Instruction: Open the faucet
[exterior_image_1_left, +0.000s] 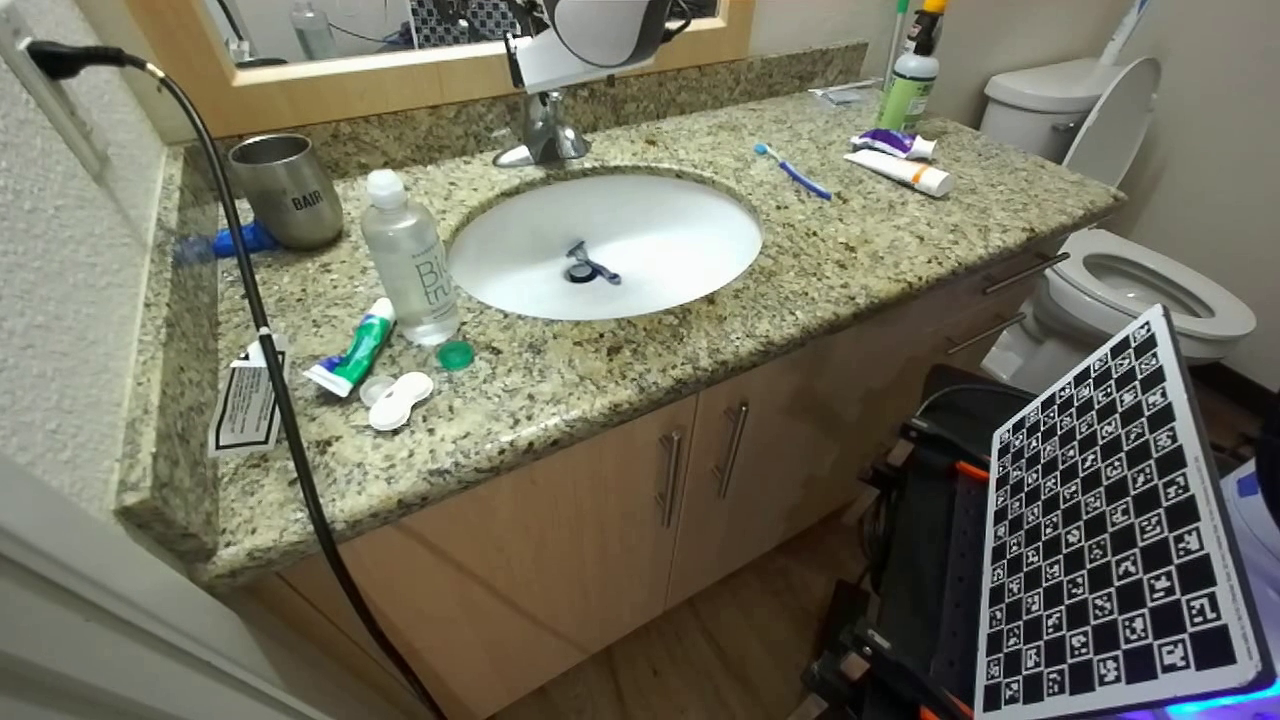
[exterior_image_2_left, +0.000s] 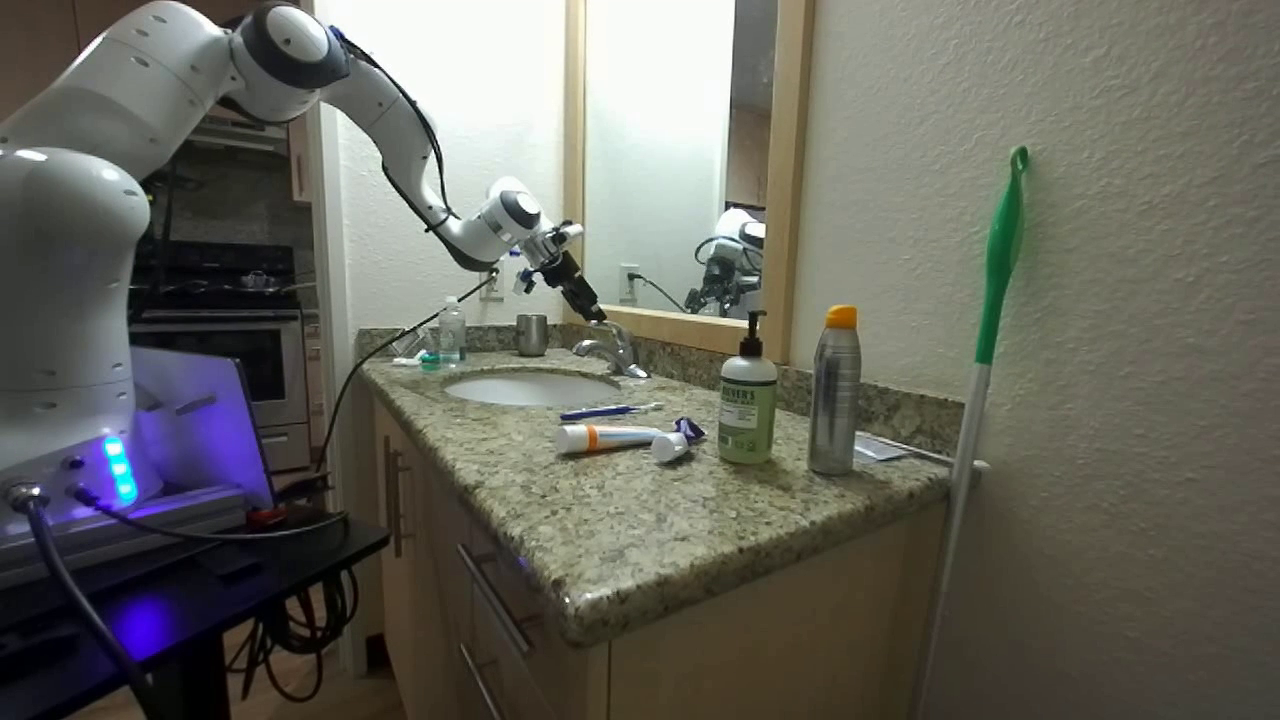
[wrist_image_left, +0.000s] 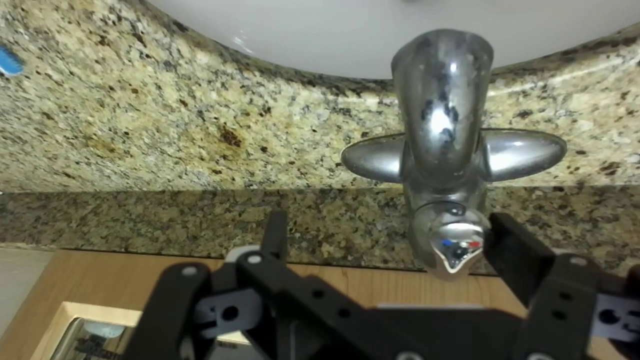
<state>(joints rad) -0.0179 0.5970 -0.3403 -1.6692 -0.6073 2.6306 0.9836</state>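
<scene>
Hand (wrist_image_left: 387, 225): fingers spread wide, pinching nothing.
Faucet (wrist_image_left: 442, 125): directly ahead of the hand, its spout reaching away over the basin (wrist_image_left: 310, 35).
Lever (wrist_image_left: 450, 240): between the fingers as the wrist view shows, off-centre, against or just beside the finger on that view's right; contact cannot be told.
Step in hand, by judgement: lining up on the lever. No stream seen at the spout; opening likely yet to be done.
Next move, by judgement: slight shift towards the nearer finger's side to centre the lever, fingers drawn together, then a lift.
Edges: backsplash (wrist_image_left: 125, 215) low beneath the fingers; mirror frame (exterior_image_2_left: 690, 330) close behind the hand, apt to limit backward travel.
Room: widest gap between lever and farther finger; on that side, counter (wrist_image_left: 150, 130), with toothbrush (wrist_image_left: 10, 62) well apart from the hand.
</scene>
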